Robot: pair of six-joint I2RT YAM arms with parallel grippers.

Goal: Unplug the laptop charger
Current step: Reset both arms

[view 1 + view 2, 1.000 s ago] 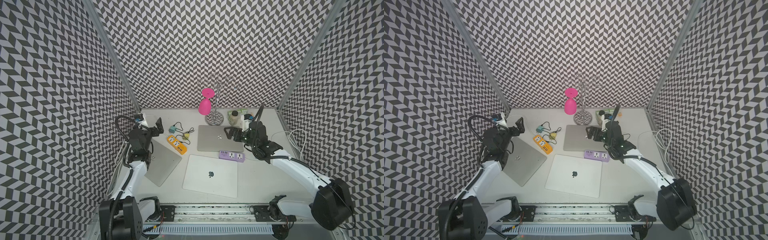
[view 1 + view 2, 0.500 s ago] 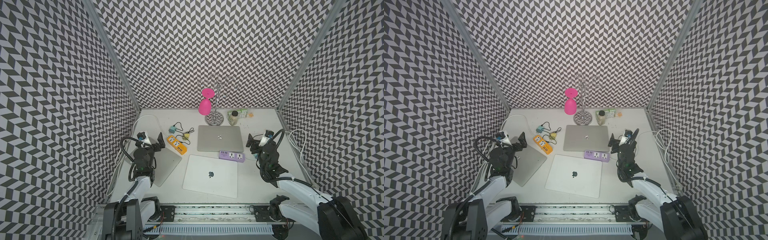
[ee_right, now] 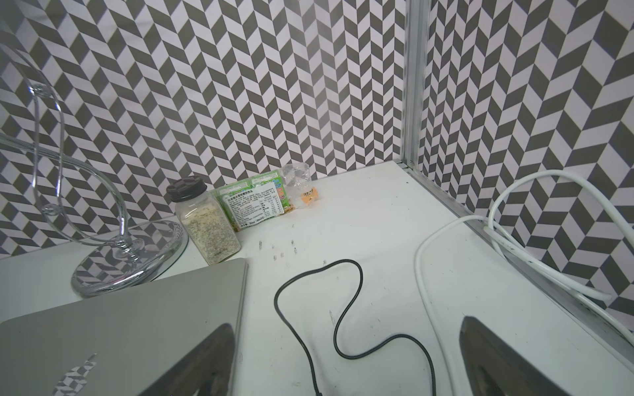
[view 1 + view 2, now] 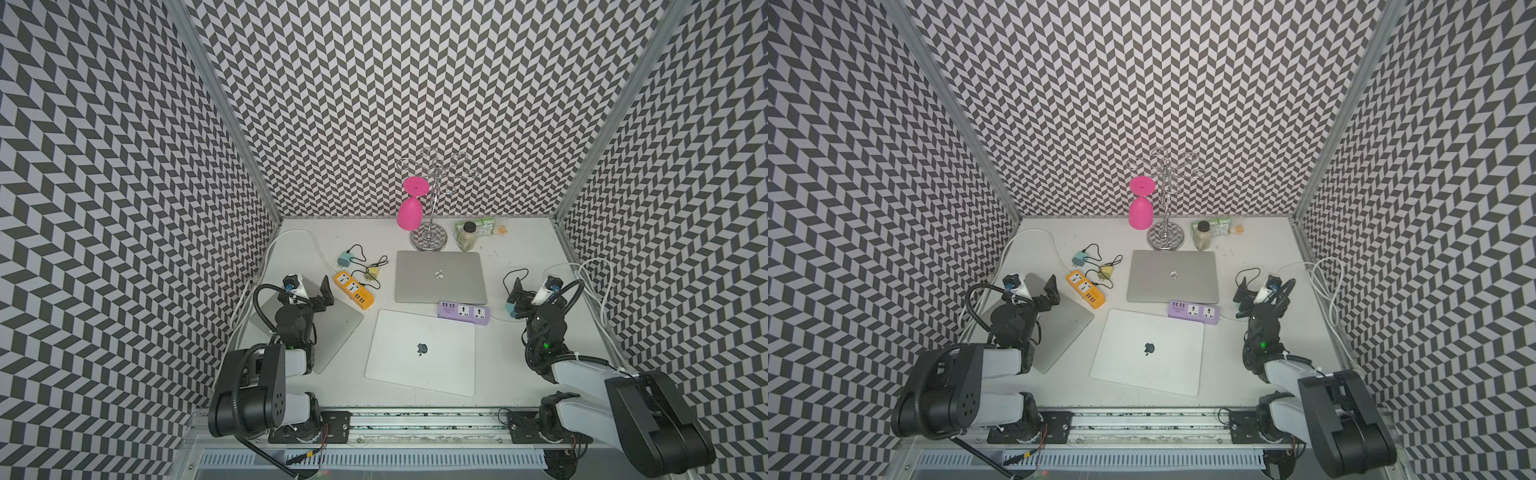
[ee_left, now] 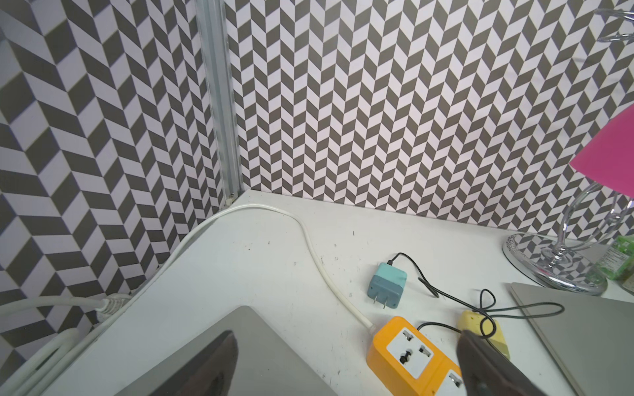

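Right fingers (image 3: 212,360) pulled back; charger cable (image 3: 335,337) lies below, between them.

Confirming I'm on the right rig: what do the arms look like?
The left arm and right arm share white links, black joints, a black ribbed cable looping over each wrist and a green light. The left end effector and right end effector have dark, wedge-shaped fingers.

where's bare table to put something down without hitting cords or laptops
Widest bare patch: between the white laptop and the right arm, in front of the purple power strip. Also the back right corner, past the spice jar and packets. Crowded: around the orange power strip, with the blue charger, yellow plug and black cords.
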